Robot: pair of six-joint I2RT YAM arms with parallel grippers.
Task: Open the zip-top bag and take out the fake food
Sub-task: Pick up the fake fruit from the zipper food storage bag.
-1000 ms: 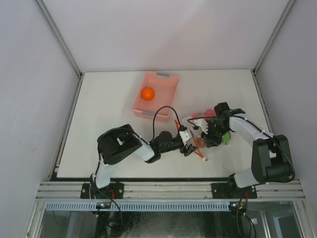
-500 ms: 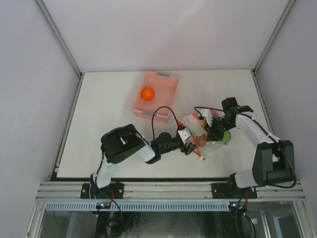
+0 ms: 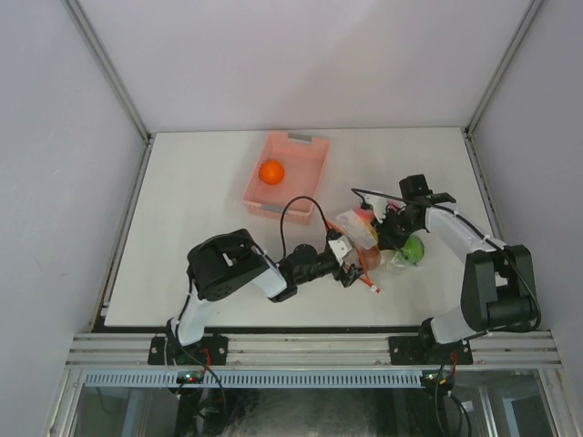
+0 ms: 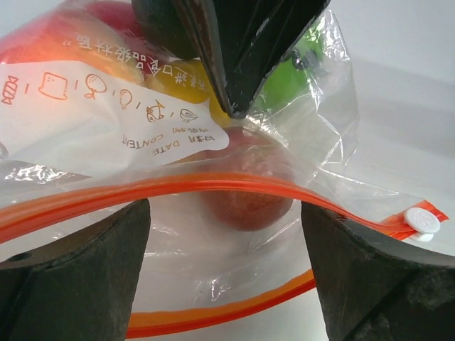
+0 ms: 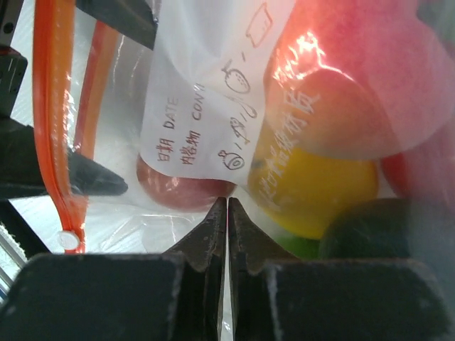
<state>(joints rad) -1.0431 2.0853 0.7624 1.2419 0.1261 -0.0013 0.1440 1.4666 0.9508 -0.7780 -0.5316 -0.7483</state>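
**A:** Where is the zip-top bag (image 3: 369,238) now?

**B:** On the table (image 3: 200,200), right of centre and toward the near side, between the 2 arms. It is close to the pink basket (image 3: 305,150), which lies beyond it to the left. The fake food (image 5: 313,192) is mostly inside the bag: red, yellow and green pieces. 1 orange piece (image 3: 271,171) lies in the basket.

**A:** What has just changed?

**B:** The right gripper (image 5: 227,213) showed a gap a second ago. Now its fingers are pressed together, seemingly pinching the bag's clear upper wall. The left gripper (image 4: 224,227) has spread wider and holds nothing. The orange zipper strip (image 4: 178,186) crosses the space between its fingers, unclamped.

**A:** Is the bag open?

**B:** I think so. The 2 orange strips lie apart, and the white slider (image 4: 419,220) sits at the end.

**A:** What does that mean for the task?

**B:** My reading is that the right arm now anchors the bag, so the mouth stays up. The left can then reach for the reddish piece (image 4: 245,206) just inside.
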